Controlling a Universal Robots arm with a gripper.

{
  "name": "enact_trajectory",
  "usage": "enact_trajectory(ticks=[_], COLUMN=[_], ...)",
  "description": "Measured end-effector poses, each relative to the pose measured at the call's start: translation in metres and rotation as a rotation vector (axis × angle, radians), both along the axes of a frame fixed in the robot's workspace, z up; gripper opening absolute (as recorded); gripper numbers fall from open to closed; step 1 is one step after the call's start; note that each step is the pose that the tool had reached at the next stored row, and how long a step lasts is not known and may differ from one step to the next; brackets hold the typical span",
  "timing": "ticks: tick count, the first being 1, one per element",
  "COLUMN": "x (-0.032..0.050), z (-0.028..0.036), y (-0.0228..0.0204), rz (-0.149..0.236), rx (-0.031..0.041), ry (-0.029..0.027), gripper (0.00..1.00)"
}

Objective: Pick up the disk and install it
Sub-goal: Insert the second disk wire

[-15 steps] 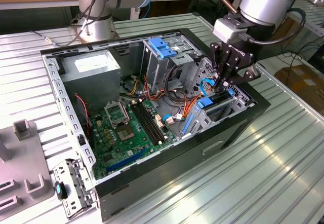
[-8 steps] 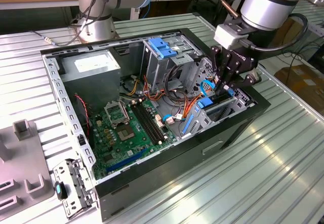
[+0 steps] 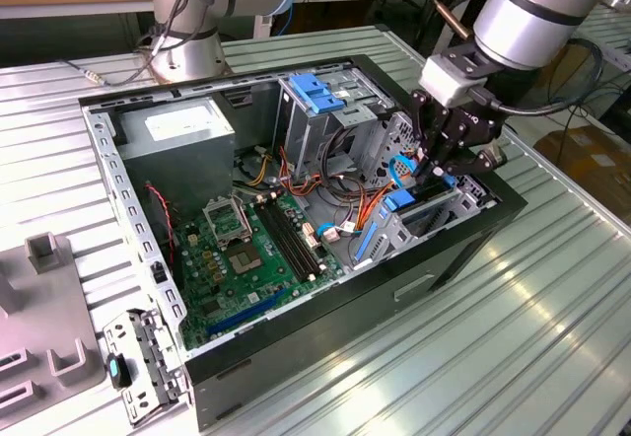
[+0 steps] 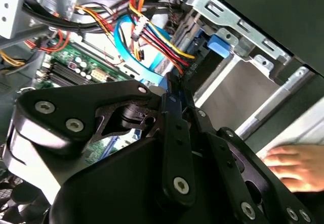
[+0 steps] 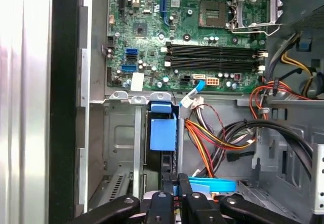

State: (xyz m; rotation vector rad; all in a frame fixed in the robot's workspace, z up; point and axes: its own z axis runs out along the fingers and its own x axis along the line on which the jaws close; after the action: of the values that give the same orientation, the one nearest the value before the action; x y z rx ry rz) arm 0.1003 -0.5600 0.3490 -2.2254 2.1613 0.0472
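Gripper inside open computer case, fingers closed on upright disk, disk within metal drive bay, beside motherboard

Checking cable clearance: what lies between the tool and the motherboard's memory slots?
In the first wrist view, the tool grips the disk; between it and the memory slots lie a wire bundle and the metal bay edge.

Silver arm, black screw-studded gripper
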Motion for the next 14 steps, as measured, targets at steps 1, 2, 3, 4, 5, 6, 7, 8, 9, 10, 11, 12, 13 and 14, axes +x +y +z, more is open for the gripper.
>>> enact_trajectory(ticks=[1, 2, 3, 4, 5, 6, 7, 8, 9, 10, 11, 12, 13, 14], x=[0.0000, 0.0001, 0.0000, 0.0001, 0.0001, 0.0001, 0.0001, 0.0001, 0.0001, 0.0001, 0.0001, 0.0001, 0.0001, 0.0001], z=[-0.0002, -0.0006, -0.0009, -0.0009, -0.0009, -0.0009, -0.0009, -0.0009, -0.0011, -0.0013, -0.0017, -0.0021, -0.0025, -0.0030], y=[-0.0015, -0.0029, -0.0059, -0.0068, -0.0073, -0.0076, -0.0076, -0.0076, -0.0077, -0.0079, -0.0080, -0.0081, -0.0081, -0.0082], rz=[0.000, 0.000, 0.000, 0.000, 0.000, 0.000, 0.000, 0.000, 0.000, 0.000, 0.000, 0.000, 0.000, 0.000], rx=[0.0141, 0.0199, 0.0218, 0.0218, 0.0219, 0.0218, 0.0219, 0.0218, 0.0220, 0.0219, 0.0219, 0.0217, 0.0217, 0.0217], ry=[-0.0002, -0.0003, -0.0003, -0.0004, -0.0004, -0.0004, -0.0006, -0.0010, -0.0013, -0.0015, -0.0016, -0.0017, -0.0017, -0.0017], gripper=[0.16, 0.16, 0.16, 0.16, 0.16, 0.16, 0.16, 0.16, 0.16, 0.16, 0.16, 0.16, 0.16, 0.16])
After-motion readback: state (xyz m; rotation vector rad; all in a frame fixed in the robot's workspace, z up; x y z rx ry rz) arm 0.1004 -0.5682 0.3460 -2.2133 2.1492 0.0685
